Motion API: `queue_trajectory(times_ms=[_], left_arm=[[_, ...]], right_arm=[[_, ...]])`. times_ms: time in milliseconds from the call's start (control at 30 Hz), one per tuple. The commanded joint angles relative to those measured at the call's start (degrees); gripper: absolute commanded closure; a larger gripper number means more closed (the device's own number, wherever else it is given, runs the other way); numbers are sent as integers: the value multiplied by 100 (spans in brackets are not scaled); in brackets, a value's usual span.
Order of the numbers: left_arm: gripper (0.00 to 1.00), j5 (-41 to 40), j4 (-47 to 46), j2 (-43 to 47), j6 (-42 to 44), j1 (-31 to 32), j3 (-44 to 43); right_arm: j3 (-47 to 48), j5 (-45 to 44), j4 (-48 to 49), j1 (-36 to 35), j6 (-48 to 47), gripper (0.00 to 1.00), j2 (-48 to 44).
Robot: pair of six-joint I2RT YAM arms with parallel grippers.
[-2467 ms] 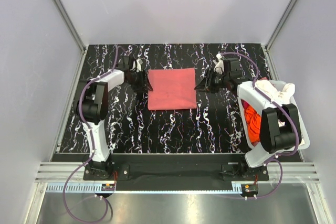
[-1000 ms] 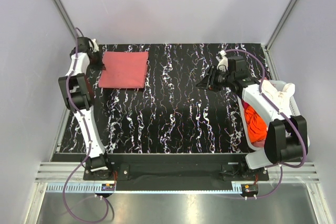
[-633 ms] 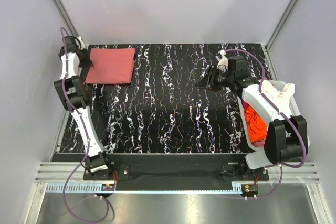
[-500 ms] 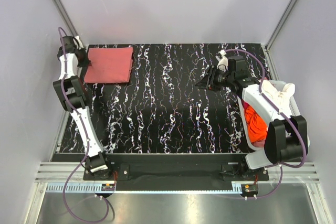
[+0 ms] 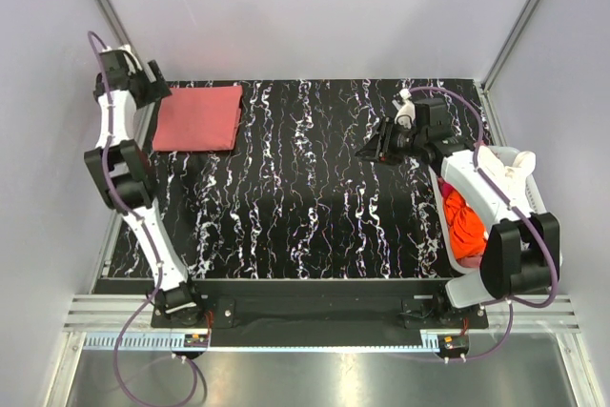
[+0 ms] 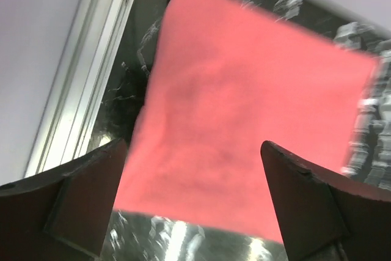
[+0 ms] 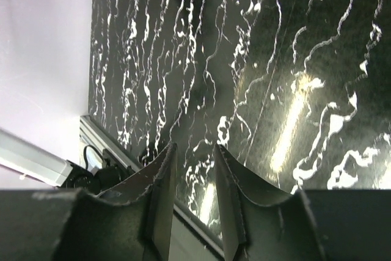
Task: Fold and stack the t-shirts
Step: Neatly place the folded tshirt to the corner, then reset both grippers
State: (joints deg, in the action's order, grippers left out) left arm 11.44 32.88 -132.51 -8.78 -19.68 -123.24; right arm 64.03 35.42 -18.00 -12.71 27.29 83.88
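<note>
A salmon-pink t-shirt (image 5: 195,117), folded into a flat rectangle, lies at the table's far left corner. My left gripper (image 5: 152,92) hovers just off its left edge, open and empty. In the left wrist view the shirt (image 6: 244,114) fills the space between and beyond the wide-apart fingers (image 6: 79,194), and the gripper (image 6: 194,146) touches nothing. My right gripper (image 5: 367,152) hangs over the far right of the table, its jaws a narrow gap apart with nothing in them (image 7: 194,148). Orange and red t-shirts (image 5: 464,221) lie bunched in the basket.
The white slatted basket (image 5: 550,231) stands at the right edge, partly under my right arm. The black marbled tabletop (image 5: 315,207) stretches between the arms. Grey walls and a metal frame rail (image 6: 91,90) close in on the left side.
My left gripper slid the folded pink shirt into the far left corner, then opened, let it go and pulled back to the left. The right arm barely moved.
</note>
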Motion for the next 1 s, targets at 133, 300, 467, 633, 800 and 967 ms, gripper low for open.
queue_trajectory(times_ms=[133,300,467,633,800,967], left_arm=[[1,403,-414,1894,-582,666,1740],[1,930,-371,3042,-652,1937,2873],[1,685,-511,4582,-881,3565,3797],[1,561,-607,5935,-880,4867,4676],[1,912,-1038,6807,-872,5369,5598],[1,816,-1328,7370,-854,5370,6004]], right_arm=[[636,-272,-1038,-21,-233,60,-907],[804,-589,-1592,-12,-391,52,-1338],[646,-852,-1856,-12,-216,0,-1865],[418,-1405,-1953,-12,110,0,-2419],[171,-1617,-2023,-12,277,0,-2771],[101,-1600,-1910,-12,505,0,-3026]])
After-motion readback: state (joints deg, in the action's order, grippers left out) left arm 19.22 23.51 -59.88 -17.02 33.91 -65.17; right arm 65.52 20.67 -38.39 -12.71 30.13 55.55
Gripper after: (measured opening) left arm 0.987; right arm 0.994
